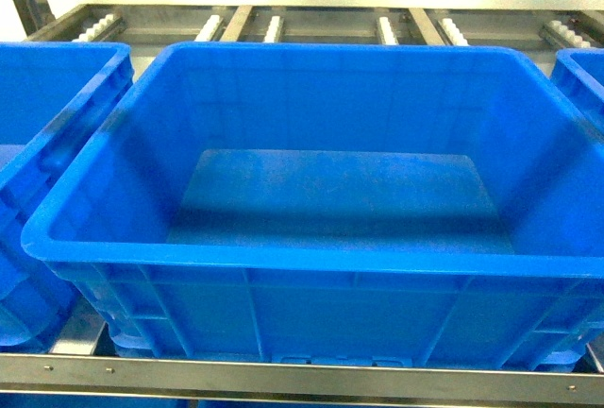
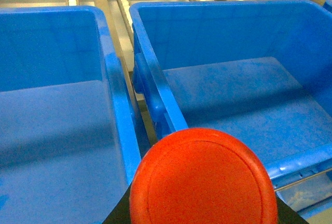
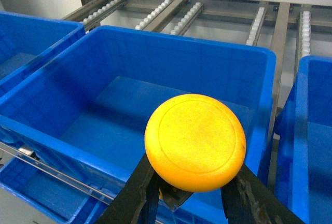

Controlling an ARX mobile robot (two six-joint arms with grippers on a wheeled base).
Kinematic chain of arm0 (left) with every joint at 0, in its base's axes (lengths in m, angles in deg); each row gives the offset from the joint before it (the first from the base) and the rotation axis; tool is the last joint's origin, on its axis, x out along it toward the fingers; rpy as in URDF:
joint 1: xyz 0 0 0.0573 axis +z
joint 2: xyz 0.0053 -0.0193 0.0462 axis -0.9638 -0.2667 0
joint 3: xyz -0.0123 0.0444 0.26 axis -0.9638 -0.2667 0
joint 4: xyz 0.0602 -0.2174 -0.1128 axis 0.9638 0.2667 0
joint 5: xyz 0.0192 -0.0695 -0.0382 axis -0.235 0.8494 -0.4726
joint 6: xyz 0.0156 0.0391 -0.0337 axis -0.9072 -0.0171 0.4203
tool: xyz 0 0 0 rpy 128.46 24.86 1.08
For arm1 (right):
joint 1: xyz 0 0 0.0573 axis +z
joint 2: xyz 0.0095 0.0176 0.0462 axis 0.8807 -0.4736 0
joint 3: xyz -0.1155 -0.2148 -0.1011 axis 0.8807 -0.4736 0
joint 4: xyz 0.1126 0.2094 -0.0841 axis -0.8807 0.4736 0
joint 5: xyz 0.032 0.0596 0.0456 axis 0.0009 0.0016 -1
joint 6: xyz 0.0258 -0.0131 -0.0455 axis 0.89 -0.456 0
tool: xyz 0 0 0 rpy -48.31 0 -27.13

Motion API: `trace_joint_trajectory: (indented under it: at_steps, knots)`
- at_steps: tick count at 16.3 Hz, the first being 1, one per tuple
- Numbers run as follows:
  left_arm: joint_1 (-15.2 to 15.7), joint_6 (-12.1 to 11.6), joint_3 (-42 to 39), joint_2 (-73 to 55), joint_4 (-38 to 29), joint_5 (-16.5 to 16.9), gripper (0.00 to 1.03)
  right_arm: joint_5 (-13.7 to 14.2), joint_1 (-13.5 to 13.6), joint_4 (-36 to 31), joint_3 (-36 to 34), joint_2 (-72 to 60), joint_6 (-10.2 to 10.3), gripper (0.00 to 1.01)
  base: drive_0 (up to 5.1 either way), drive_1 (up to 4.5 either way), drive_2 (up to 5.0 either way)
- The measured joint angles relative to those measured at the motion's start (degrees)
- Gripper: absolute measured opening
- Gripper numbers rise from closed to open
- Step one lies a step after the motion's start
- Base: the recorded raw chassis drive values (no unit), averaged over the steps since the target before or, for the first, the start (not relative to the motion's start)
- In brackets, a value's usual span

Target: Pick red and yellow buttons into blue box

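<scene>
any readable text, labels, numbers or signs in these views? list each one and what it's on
None readable in any view.
Blue box: walls and rim plain, no label showing.
Red button cap: only a plain moulded ring, no lettering.
Yellow button cap: the same, no lettering.
Neighbouring blue crates and the roller rack: no markings visible.

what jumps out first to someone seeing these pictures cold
Two bright caps fill the wrist views: a red button low in the left wrist view and a yellow button held between dark fingers in the right one. Behind both, and filling the head view, sits the deep, empty blue box.
</scene>
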Motion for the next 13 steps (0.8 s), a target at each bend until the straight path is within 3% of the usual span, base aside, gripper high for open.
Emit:
trace_joint_trajectory:
  at_steps: [5,10,11,12,13]
  knots:
    - [0.0,0.0,0.0,0.0,0.0,0.0,0.23,-2.1,-2.8,-2.0,0.5,-3.5,-2.2,0.26,0.0,0.0,0.0]
    - [0.0,0.0,0.0,0.0,0.0,0.0,0.23,-2.6,-3.2,-3.8,0.9,-6.8,-3.8,0.26,0.0,0.0,0.0]
    - [0.1,0.0,0.0,0.0,0.0,0.0,0.23,-3.0,-3.2,-2.8,2.0,-7.8,-5.9,0.26,0.0,0.0,0.0]
    - [0.1,0.0,0.0,0.0,0.0,0.0,0.23,-3.0,-3.2,-2.8,2.1,-7.8,-6.3,0.26,0.0,0.0,0.0]
    - [0.1,0.0,0.0,0.0,0.0,0.0,0.23,-2.3,-1.5,-8.3,2.9,-14.1,-7.5,0.26,0.0,0.0,0.0]
